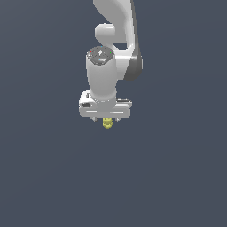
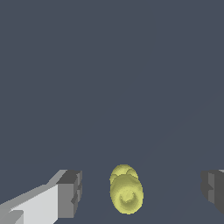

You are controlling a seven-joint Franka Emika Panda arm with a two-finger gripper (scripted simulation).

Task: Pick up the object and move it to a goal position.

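- The white arm (image 1: 116, 40) comes down from the top of the exterior view, a little right of the middle, and ends in the gripper (image 1: 105, 119), which points downward near the middle of the frame.
- The object (image 1: 107, 123), small, yellow and lumpy, shows just under the gripper body in the exterior view, slightly below the middle of the frame.
- In that view only the lower part of the object is visible; its upper part is hidden by the gripper.
- In the wrist view the object (image 2: 126, 191) sits in the lower middle of the frame, between the two fingers.
- One finger (image 2: 69, 193) has a grey pad and a white body and appears in the lower left of the wrist frame; the other finger (image 2: 213, 189) is cut by the right edge of the frame.
- The fingers are wide apart, and a clear gap of dark background shows on each side of the object, so neither pad touches it.
- The background (image 1: 177, 168) is one flat dark blue-grey tone in both views.
- From the pictures I cannot tell whether the object rests on a surface or is above it.
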